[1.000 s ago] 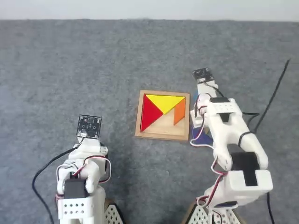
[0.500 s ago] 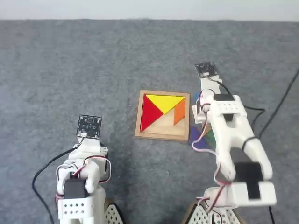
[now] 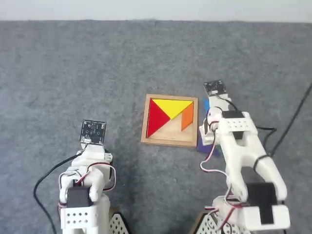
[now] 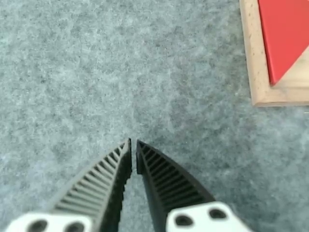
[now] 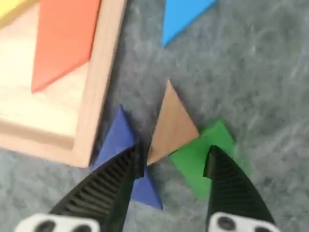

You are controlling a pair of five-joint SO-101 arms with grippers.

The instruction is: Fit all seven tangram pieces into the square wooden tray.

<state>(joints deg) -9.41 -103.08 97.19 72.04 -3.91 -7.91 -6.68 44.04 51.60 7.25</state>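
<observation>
Tray (image 3: 169,141) holding red, yellow, orange pieces

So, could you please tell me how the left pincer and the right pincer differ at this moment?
The left pincer is shut, the right pincer open. The left pincer hangs over bare carpet near a corner of the wooden tray; the right pincer hangs over loose pieces, a tan triangle seen between its fingers, a dark blue triangle and a green piece flanking. Both have black ribbed fingers and grip nothing.
</observation>
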